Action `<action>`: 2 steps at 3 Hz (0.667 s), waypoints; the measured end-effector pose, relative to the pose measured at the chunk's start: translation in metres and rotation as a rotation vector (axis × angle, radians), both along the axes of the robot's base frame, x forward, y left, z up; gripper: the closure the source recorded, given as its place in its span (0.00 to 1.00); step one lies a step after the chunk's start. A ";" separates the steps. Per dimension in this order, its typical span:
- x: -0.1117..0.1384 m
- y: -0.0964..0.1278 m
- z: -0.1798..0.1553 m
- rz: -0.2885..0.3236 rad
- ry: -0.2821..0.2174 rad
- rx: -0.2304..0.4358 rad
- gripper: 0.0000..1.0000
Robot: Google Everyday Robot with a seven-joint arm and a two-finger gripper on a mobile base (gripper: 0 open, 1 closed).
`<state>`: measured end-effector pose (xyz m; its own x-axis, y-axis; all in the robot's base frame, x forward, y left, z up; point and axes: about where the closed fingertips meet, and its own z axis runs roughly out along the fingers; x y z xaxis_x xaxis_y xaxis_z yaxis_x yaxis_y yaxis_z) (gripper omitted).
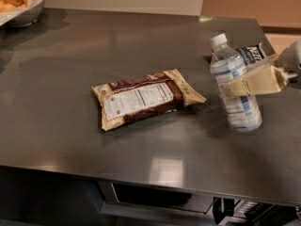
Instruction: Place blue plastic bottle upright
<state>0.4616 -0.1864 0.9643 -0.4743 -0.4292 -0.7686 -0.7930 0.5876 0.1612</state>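
The blue plastic bottle (243, 111) is clear and pale bluish, with a white cap and a white-and-blue label. It is at the right side of the dark table (70, 79), nearly upright, its cap leaning a little to the left. My gripper (236, 84) comes in from the right edge and is shut on the bottle's middle. One cream finger (256, 81) crosses in front of the bottle; the other is hidden behind it. The bottle's base is at or just above the table top.
A brown and cream snack bag (146, 99) lies flat at the table's middle. A dark blue chip bag (251, 53) lies behind the bottle. A white bowl of oranges (19, 4) stands at the far left corner. The table's front edge runs along the bottom.
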 end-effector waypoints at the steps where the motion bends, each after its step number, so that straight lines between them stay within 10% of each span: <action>1: 0.001 0.005 0.004 0.088 -0.065 0.183 1.00; 2: -0.006 0.009 0.003 0.159 -0.122 0.319 1.00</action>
<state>0.4560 -0.1777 0.9669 -0.3181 -0.2201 -0.9221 -0.8948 0.3911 0.2154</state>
